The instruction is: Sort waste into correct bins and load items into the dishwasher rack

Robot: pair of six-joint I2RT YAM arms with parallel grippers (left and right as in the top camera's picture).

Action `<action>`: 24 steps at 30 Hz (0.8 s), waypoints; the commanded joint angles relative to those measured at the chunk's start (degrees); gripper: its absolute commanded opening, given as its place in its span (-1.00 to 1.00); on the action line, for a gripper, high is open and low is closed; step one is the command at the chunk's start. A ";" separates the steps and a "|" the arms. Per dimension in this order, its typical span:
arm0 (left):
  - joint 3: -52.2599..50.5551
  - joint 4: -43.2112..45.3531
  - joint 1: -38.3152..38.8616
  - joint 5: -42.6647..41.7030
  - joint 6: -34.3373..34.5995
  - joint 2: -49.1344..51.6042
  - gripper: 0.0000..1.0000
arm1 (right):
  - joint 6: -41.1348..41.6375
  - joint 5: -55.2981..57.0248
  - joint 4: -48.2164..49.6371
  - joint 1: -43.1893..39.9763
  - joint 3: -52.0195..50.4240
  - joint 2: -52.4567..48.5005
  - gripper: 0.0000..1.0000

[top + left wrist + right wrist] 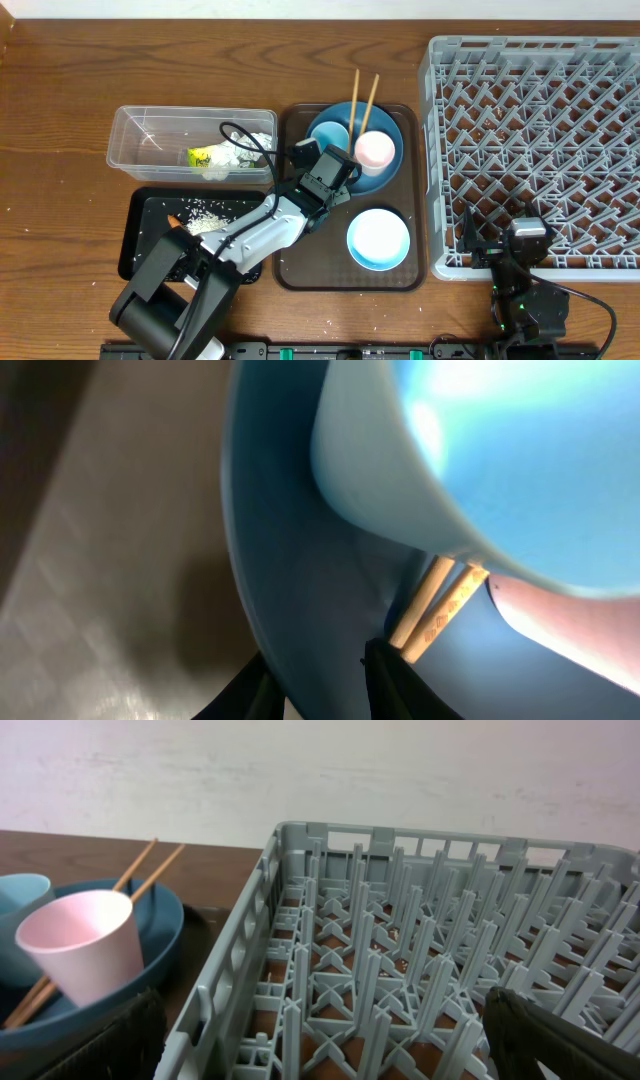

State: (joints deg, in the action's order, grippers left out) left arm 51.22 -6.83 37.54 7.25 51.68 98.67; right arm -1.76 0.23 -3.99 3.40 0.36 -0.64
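The dark blue plate sits on the brown serving tray and holds the light blue cup, the pale pink cup and two wooden chopsticks. My left gripper is shut on the plate's near-left rim, one finger on each side, close to the light blue cup and the chopsticks. The white bowl stands in front of the plate. My right gripper is open and empty over the front-left corner of the grey dishwasher rack. The pink cup also shows in the right wrist view.
The clear tub holds crumpled tissue and the yellow-green wrapper. The black tray holds white crumbs with an orange bit. The brown serving tray lies between the bins and the rack.
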 commanded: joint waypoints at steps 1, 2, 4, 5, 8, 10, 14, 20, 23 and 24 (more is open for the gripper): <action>0.76 -2.29 -0.17 -4.11 0.07 -1.25 -0.44 | -0.04 0.42 -0.20 -0.33 -0.04 0.22 0.98; 0.76 -3.08 -0.17 -4.09 0.07 -1.77 -0.44 | -0.04 0.42 -0.20 -0.35 -0.04 0.22 0.98; 0.76 -4.94 -0.17 -4.09 0.04 -3.45 -0.44 | -0.04 0.39 -0.20 -0.35 -0.04 0.22 0.98; 0.76 -5.90 -0.17 -4.09 0.07 -4.28 -0.44 | -0.04 0.39 -0.20 -0.35 -0.04 0.22 0.99; 0.76 -9.42 -0.17 -4.07 0.07 -7.80 -0.44 | -0.04 0.39 -0.20 -0.33 -0.04 0.22 0.98; 0.76 -11.15 -0.17 -4.09 0.04 -9.84 -0.43 | -0.04 0.39 -0.20 -0.35 -0.04 0.22 0.98; 0.76 -13.75 -0.17 -5.07 0.02 -13.53 -0.30 | -0.04 0.39 -0.20 -0.33 -0.04 0.22 0.99; 0.76 -19.12 -0.17 -6.60 -2.84 -19.58 -0.23 | -0.04 0.39 -0.20 -0.35 -0.04 0.22 0.99; 0.76 -23.78 -0.17 -9.11 -6.60 -22.88 -0.21 | -0.04 0.42 -0.20 -0.35 -0.04 0.22 0.99; 0.76 -25.53 -0.17 -9.62 -7.58 -23.87 -0.22 | -0.04 0.39 -0.20 -0.35 -0.04 0.22 0.99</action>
State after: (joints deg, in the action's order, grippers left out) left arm 51.27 -30.09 37.56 0.08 48.51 77.47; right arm -1.76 0.25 -3.97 3.40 0.36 -0.64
